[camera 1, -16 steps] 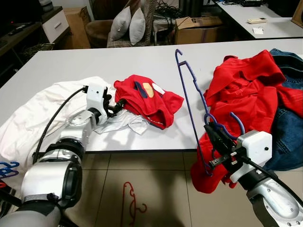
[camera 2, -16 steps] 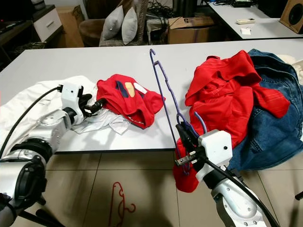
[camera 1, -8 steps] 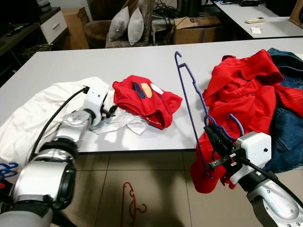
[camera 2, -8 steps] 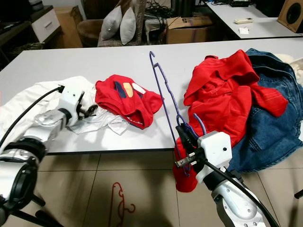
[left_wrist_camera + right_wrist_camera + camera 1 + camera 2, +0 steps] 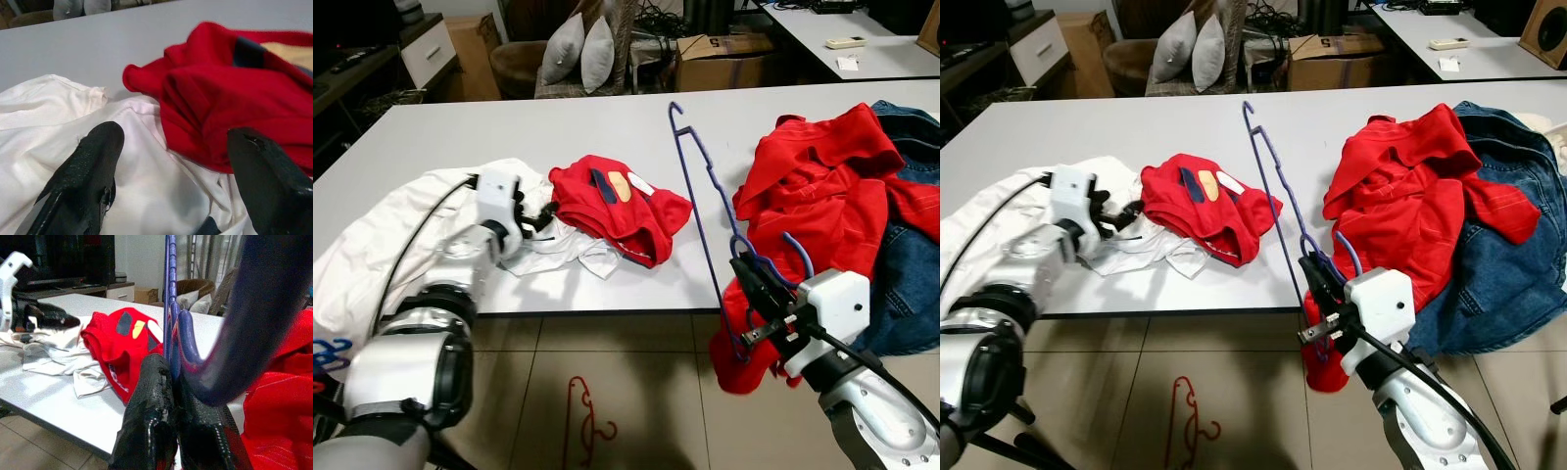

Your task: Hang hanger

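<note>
My right gripper (image 5: 756, 294) is shut on the neck of a blue-purple wire hanger (image 5: 697, 191), above the table's front edge. The hanger stands nearly upright with its hook (image 5: 674, 108) at the right. In the right wrist view the hanger (image 5: 168, 289) rises from between the closed fingers (image 5: 151, 416). My left gripper (image 5: 540, 213) is open and low over a white cloth (image 5: 401, 235), right beside a small red shirt (image 5: 625, 208). The left wrist view has both fingers (image 5: 90, 169) spread, with white cloth and the red shirt (image 5: 230, 107) between them.
A red hoodie (image 5: 822, 186) and blue jeans (image 5: 913, 274) are piled on the right of the white table (image 5: 558, 127) and hang over its edge. A red hanger (image 5: 582, 411) lies on the tiled floor. Blue hangers (image 5: 328, 351) sit at lower left. Cushions and boxes stand behind.
My left gripper has drawn back slightly to the left from the red shirt. The hanger's top has leaned a little to the left in my right gripper.
</note>
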`<state>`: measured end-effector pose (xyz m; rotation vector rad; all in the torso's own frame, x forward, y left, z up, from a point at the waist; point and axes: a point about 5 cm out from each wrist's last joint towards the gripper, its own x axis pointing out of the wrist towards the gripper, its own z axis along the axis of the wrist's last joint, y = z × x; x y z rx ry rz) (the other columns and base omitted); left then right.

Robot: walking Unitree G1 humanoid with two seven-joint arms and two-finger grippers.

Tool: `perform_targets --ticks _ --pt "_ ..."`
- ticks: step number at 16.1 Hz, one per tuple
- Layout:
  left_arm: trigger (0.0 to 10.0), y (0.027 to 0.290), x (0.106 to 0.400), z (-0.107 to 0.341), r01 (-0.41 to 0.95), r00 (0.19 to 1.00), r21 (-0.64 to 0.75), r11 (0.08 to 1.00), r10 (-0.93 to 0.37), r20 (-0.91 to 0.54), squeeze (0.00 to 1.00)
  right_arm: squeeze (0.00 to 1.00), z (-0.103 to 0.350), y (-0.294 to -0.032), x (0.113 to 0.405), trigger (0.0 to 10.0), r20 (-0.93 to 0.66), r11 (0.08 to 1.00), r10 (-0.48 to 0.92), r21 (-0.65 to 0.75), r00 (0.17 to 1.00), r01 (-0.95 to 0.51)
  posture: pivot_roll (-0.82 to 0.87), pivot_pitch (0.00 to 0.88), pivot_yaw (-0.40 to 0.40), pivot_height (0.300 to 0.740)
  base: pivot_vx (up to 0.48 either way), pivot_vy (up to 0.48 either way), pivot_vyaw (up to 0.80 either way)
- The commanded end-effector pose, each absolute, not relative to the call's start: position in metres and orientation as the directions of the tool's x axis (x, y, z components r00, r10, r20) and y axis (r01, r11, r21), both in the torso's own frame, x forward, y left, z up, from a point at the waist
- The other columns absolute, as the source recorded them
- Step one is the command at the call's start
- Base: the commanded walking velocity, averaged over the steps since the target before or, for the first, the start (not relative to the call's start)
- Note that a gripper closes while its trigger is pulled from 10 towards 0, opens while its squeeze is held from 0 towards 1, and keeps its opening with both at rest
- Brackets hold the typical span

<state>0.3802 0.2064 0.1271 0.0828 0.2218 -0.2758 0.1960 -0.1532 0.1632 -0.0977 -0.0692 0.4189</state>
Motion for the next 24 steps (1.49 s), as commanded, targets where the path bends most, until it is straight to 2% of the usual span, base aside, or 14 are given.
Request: perform_targets --ticks 1,7,10,14,17,19,24 --pt "10.0 0.207 0.38 0.125 0.271 0.937 0.092 0.958 -0.241 -0.254 0.0 0.0 0.164 -0.152 0.197 10.0 0.053 0.905 0.418 -0.108 0.907 -0.411 -0.15 0.0 0.103 0.74 0.0 0.0 0.0" --pt "10.0 0.189 0.379 0.116 0.292 0.929 0.094 0.952 -0.259 -0.264 0.0 0.0 0.165 -0.152 0.195 10.0 0.05 0.908 0.412 -0.109 0.91 -0.405 -0.17 0.0 0.118 0.74 0.0 0.0 0.0" --pt "10.0 0.184 0.378 0.115 0.344 0.913 0.072 0.936 -0.315 -0.26 0.0 0.0 0.164 -0.154 0.193 10.0 0.047 0.911 0.404 -0.111 0.914 -0.397 -0.18 0.0 0.123 0.74 0.0 0.0 0.0" --pt "10.0 0.182 0.371 0.105 0.458 0.862 0.152 0.876 -0.396 -0.318 0.0 0.0 0.164 -0.155 0.191 10.0 0.044 0.913 0.399 -0.112 0.916 -0.393 -0.18 0.0 0.118 0.74 0.0 0.0 0.0" --pt "10.0 0.181 0.371 0.104 0.433 0.874 0.185 0.882 -0.36 -0.327 0.0 0.0 0.165 -0.154 0.194 10.0 0.051 0.91 0.406 -0.113 0.912 -0.399 -0.17 0.0 0.113 0.74 0.0 0.0 0.0" --pt "10.0 0.178 0.376 0.109 0.363 0.906 0.137 0.922 -0.315 -0.282 0.0 0.0 0.165 -0.154 0.195 10.0 0.051 0.908 0.411 -0.115 0.91 -0.403 -0.17 0.0 0.111 0.74 0.0 0.0 0.0" --pt "10.0 0.171 0.374 0.11 0.44 0.873 0.082 0.894 -0.405 -0.271 0.0 0.0 0.165 -0.154 0.193 10.0 0.048 0.909 0.408 -0.115 0.912 -0.4 -0.18 0.0 0.117 0.74 0.0 0.0 0.0"
